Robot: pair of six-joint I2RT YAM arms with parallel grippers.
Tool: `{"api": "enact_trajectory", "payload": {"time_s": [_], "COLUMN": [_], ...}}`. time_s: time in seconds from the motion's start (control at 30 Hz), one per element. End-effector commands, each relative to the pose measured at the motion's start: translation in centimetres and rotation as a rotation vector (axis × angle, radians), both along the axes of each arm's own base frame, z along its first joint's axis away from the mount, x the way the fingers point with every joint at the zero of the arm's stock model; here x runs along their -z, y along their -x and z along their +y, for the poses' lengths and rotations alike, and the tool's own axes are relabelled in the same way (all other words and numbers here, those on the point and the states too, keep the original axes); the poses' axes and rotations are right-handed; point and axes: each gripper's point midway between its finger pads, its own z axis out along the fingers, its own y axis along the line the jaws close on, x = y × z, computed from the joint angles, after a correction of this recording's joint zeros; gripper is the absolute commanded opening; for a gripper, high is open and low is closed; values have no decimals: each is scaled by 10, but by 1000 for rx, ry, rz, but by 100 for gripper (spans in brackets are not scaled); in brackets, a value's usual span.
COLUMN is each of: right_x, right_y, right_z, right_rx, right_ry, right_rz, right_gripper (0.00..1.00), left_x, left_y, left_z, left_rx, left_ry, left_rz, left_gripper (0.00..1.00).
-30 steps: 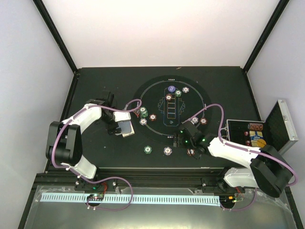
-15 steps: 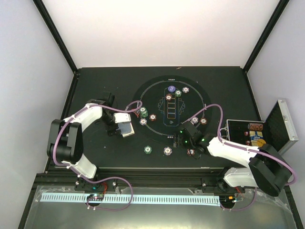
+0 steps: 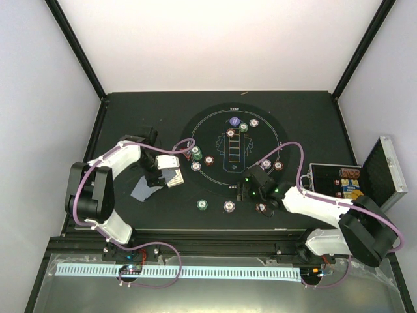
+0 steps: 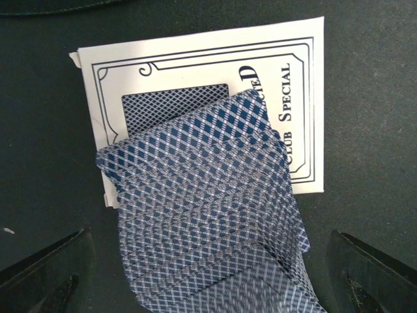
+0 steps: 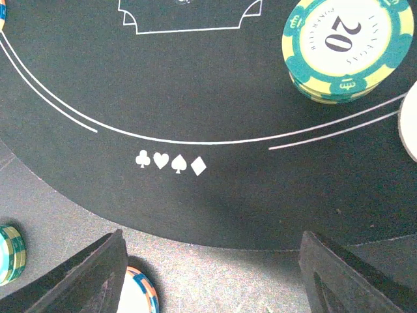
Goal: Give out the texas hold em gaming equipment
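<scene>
Blue-backed cards point(image 4: 208, 215) lie fanned in a loose ribbon from on top of the white card box point(image 4: 296, 85), running back btwn my left fingers point(image 4: 45, 277). Those stand fully apart, w/ no contact I can see. Box sits just ahead of them, flat on the dark surface point(image 4: 365, 130). My read: deck's spread so single cards can be picked for dealing.

Right fingers point(image 5: 85, 274) are also apart, nothing btwn them, hanging over the near rim of the round mat point(image 5: 195, 91). Green chip stack point(image 5: 345, 49) sits ahead of them on the mat, off to one side. An orange-blue edged chip point(image 5: 140, 293) lies just beside one finger, off the mat, prob. the next pick. Chips round the mat look like player shares, I'd judge.
</scene>
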Motion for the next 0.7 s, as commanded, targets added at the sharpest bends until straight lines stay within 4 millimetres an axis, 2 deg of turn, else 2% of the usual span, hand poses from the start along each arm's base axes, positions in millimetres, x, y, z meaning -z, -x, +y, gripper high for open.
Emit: {"api": "enact_trajectory", "payload": {"time_s": [0.0,0.07,0.27,0.4,0.53,0.67], "right_x": [-10,-10,-9,-8,-8,-8], "right_y": [-6,-6,-6,-6,-6,-5], "right_z": [8,7,8,9,11,10], "right_rx": [1,1,-3,-8,-14,-13], "right_ry": [-25,-27,-27,-27,-28,-32], "right_rz": [-28,-30,-28,-24,-23,-27], "right_gripper": [75,74,74,74,74,74], "left_x": [-4,-9,-40,-55,-50,-34], "left_y": [-6,-7,-13,-8,-7,-10], "left_z": [-5,-5,3,8,18,26], "left_rx": [7,-31,-216,-311,-349,-409], "left_ry": [12,29,116,156,180,214], "left_rz": [-7,-5,-80,-139,-161,-60], "left_gripper": [99,99,99,99,99,99]}}
